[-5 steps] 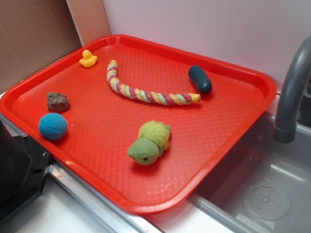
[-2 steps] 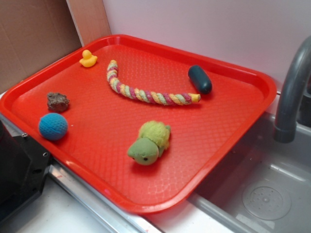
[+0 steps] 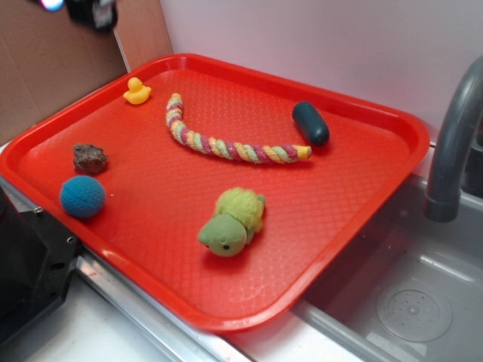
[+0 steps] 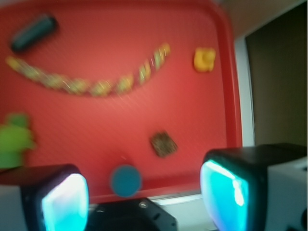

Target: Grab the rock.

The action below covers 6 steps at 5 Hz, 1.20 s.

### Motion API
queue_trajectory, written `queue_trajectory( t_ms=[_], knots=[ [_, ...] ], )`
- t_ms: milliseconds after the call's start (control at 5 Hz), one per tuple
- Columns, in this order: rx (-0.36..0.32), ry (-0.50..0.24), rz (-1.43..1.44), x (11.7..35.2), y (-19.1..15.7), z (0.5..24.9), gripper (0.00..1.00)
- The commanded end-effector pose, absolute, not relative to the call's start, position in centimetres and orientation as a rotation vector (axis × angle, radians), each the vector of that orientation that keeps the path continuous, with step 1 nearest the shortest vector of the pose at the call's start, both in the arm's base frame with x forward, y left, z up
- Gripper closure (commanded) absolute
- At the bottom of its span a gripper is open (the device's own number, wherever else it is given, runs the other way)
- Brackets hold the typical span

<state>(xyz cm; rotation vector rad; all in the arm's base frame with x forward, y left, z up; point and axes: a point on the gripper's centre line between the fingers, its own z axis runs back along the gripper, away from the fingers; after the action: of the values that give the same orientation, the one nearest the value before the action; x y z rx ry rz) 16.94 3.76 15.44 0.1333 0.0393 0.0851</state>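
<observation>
- step in hand, as i judge it: the approach. the gripper (image 4: 144,192) sits high above the red tray (image 3: 362,204), showing only as a dark blur at the top left corner of the exterior view, and nothing is held.
- the jaws stand wide apart in the wrist view, their two pale pads at the bottom left and bottom right with open space between them.
- the rock (image 3: 90,158) lies on the tray near its 9 o'clock rim in the exterior view, just beside the blue ball (image 3: 82,196), which sits at its 6 o'clock; the two look close but apart.
- in the blurred wrist view the rock (image 4: 164,144) sits above the gap between the pads, with the ball at its 7 o'clock.
- the yellow duck (image 3: 136,91), rope toy (image 3: 226,145), dark capsule (image 3: 310,123) and green plush turtle (image 3: 232,221) lie well apart from the rock.
- next move, in my judgement: descend over the rock, centre it between the jaws, and keep clear of the ball and the tray rim before closing.
</observation>
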Motion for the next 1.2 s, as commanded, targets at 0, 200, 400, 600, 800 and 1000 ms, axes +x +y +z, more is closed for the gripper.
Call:
queue_trajectory(
  t_ms=[0, 200, 400, 600, 800, 1000],
  knots=[
    [0.141, 0.067, 0.056, 15.4, 6.7, 7.1, 0.00],
    [0.137, 0.136, 0.066, 15.6, 7.4, 4.3, 0.00],
    [0.123, 0.162, 0.082, 16.7, 7.5, 3.2, 0.00],
    [0.118, 0.244, 0.104, 16.7, 7.7, 1.0, 0.00],
    [0.132, 0.247, 0.092, 16.2, 7.6, 1.1, 1.00],
    [0.135, 0.222, 0.082, 16.3, 7.2, 3.0, 1.00]
  ],
)
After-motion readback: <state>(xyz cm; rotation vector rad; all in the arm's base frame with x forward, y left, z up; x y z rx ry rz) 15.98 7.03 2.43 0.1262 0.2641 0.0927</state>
